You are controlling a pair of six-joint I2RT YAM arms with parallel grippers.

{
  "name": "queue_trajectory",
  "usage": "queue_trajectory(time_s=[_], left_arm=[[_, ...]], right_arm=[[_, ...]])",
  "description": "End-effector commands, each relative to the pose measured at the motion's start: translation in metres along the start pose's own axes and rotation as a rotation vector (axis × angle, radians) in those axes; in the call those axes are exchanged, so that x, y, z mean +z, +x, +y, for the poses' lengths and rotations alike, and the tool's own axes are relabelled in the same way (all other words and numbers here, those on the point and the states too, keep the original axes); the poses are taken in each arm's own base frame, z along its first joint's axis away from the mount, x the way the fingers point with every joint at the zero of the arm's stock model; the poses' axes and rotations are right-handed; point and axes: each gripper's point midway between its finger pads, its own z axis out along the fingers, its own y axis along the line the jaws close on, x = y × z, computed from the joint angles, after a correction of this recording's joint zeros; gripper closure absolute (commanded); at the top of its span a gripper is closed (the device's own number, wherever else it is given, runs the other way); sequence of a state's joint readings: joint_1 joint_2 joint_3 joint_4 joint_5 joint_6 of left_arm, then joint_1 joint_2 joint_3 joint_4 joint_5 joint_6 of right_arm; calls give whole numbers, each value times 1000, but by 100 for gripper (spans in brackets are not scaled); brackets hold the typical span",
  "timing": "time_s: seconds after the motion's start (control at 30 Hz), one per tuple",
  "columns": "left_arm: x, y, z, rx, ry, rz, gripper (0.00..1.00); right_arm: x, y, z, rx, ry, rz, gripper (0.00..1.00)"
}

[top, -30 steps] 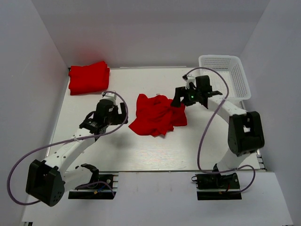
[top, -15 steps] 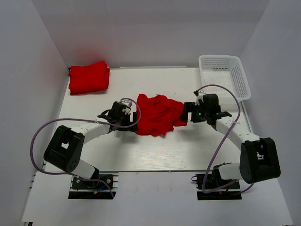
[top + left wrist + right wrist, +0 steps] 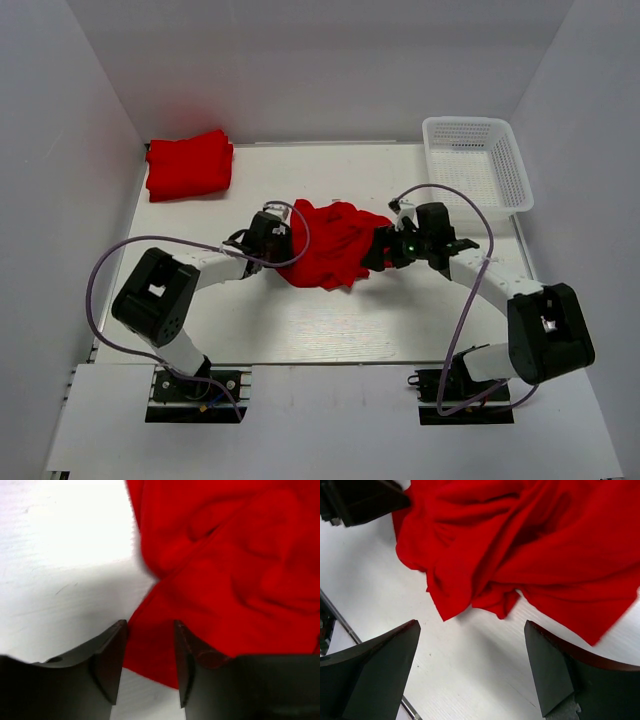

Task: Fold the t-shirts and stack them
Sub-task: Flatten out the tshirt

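The flat white counter (image 3: 330,320) carries everything in view. The largest item on it is a crumpled bright red short-sleeved cloth t-shirt (image 3: 330,245), lying in a loose heap at the middle of the counter, between the two arms. A white plastic mesh basket (image 3: 470,124) stands at the far right corner, well apart from the heap. A stack of folded bright red cloth t-shirts (image 3: 188,163) sits at the far left corner against the wall, also well apart from the heap. The left gripper (image 3: 149,630) is low at the left edge of the crumpled t-shirt. Its fingers (image 3: 110,660) stand partway apart, and a lower corner of the red cloth lies in the gap between them, with bare counter showing below that corner. Whether the fingers actually press the cloth cannot be told. The right gripper (image 3: 470,630) is at the right edge of the same t-shirt. Its fingers (image 3: 375,670) are spread wide and have hold of nothing. In the right wrist view, the folds of cloth lie on the counter beyond the fingertips, and only bare white counter shows between the fingers nearer the camera. The left gripper's dark body shows at the upper left corner of that view, touching the far side of the heap.
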State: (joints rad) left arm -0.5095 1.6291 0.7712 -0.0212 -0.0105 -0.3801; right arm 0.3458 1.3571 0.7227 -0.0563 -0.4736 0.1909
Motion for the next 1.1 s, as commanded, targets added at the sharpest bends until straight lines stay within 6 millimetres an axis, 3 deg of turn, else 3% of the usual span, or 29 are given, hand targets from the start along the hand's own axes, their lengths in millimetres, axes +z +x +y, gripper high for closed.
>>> queue_trajectory(time_s=[0.0, 0.07, 0.13, 0.33, 0.43, 0.6, 0.7, 0.77, 0.83, 0.87, 0.93, 1.03, 1.07], left_arm=[[12, 52, 14, 25, -82, 156, 52], [13, 54, 11, 33, -82, 169, 71], [13, 56, 7, 40, -68, 174, 100], [-2, 50, 8, 36, -73, 110, 100], [-13, 29, 1, 30, -45, 19, 100], [-29, 18, -1, 13, -31, -47, 100], [-35, 13, -4, 10, -7, -79, 100], [-37, 12, -7, 10, 8, -87, 100], [-39, 11, -9, 9, 23, -97, 100], [-42, 7, -10, 8, 29, -111, 100], [-47, 3, -8, 5, 17, -136, 100], [-55, -16, -3, -4, -25, -205, 100], [-61, -32, 0, 0, -58, -259, 100]], right_arm=[[10, -9, 16, -25, -77, -2, 10], [17, -14, 19, -24, -88, -14, 10], [23, -17, 18, -2, -83, -17, 10], [41, -26, 26, 59, -98, -40, 10], [49, -27, 27, 94, -106, -40, 10], [62, -31, 25, 100, -82, -37, 13], [67, -30, 29, 108, -101, -39, 25], [69, -33, 35, 98, -128, -40, 46], [72, -33, 38, 97, -138, -31, 72], [71, -34, 39, 92, -137, -35, 90], [67, -38, 39, 69, -118, -49, 99], [54, -53, 30, 18, -24, -93, 100], [46, -64, 31, -6, -7, -125, 100]])
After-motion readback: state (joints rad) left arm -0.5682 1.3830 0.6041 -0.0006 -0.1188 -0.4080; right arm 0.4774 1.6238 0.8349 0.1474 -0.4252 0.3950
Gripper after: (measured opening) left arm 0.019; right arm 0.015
